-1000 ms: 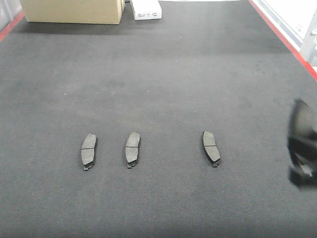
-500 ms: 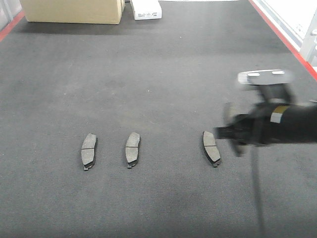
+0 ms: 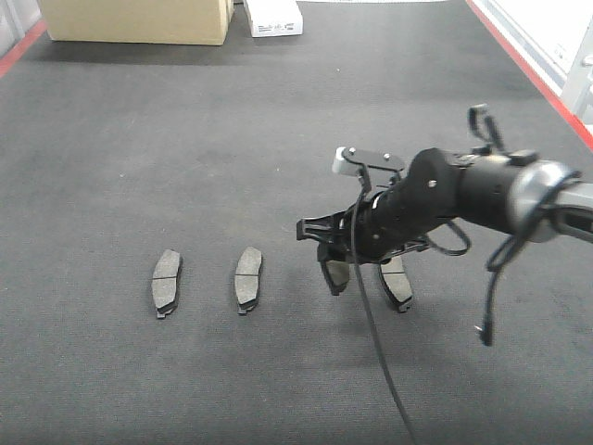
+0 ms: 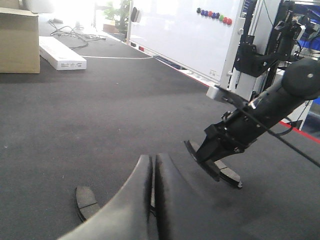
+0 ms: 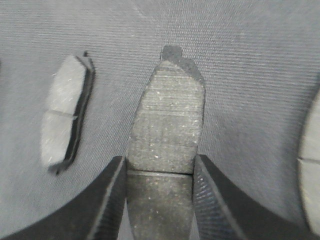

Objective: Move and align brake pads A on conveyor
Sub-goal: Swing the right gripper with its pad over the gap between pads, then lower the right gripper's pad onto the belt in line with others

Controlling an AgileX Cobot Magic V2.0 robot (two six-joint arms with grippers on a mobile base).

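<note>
Right tool point(image 3: 335, 276) clamps a brake pad point(image 5: 167, 135) across its width, long axis toward 12 o'clock; gap on conveyor point(image 3: 278, 148) lies beneath; left tool point(image 4: 150, 200) closed, empty

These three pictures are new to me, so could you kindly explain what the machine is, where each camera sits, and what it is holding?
It is a two-armed robot working over a dark felt-like conveyor with red edges. The front view looks down the belt from the robot's own position. The other two come from cameras on its wrists.

In the front view the right gripper reaches in from the right, carrying a brake pad; the right wrist view shows that pad clamped between its two fingers. Three more pads lie on the belt: the left pad, the middle pad and the right pad, partly hidden behind the arm.

The left wrist view shows the left gripper shut and empty, high over the belt. A cardboard box and a white box sit at the far end.
</note>
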